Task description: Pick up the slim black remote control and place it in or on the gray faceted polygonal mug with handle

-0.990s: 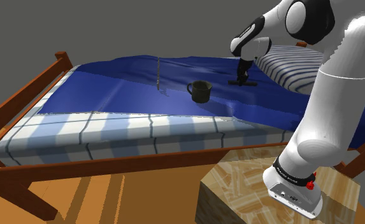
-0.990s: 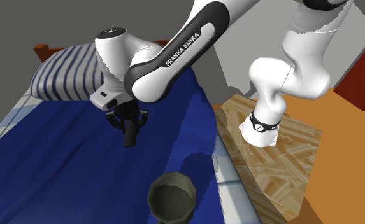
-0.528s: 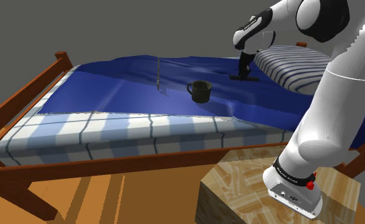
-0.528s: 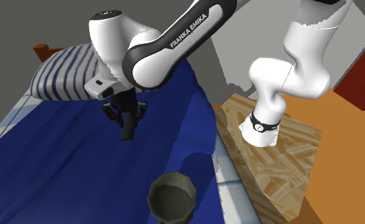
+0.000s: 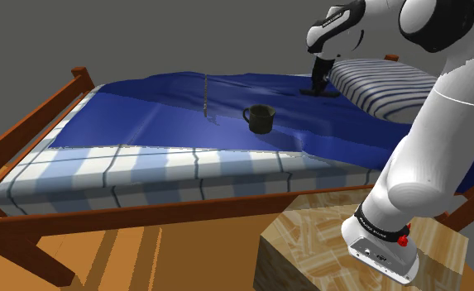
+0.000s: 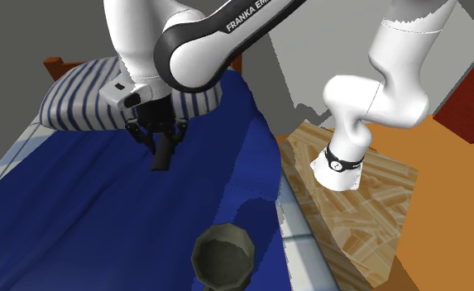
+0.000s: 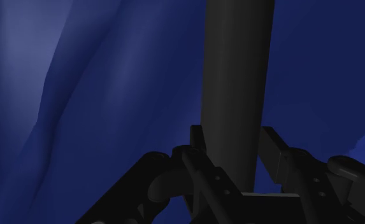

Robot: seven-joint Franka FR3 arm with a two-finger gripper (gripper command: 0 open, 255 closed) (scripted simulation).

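Slim black remote control (image 6: 162, 154) sat clamped between the fingers of the downward-pointing black hand (image 6: 161, 139), above the blue bedspread (image 5: 144, 116) beside the striped pillow (image 5: 384, 83), as the white arm (image 5: 442, 140) arched high from its stand (image 5: 326, 240), well apart from the gray faceted mug (image 5: 260, 118).

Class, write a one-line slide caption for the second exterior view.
Black gripper clasps the dark remote over the blue bedspread, grey mug nearby.
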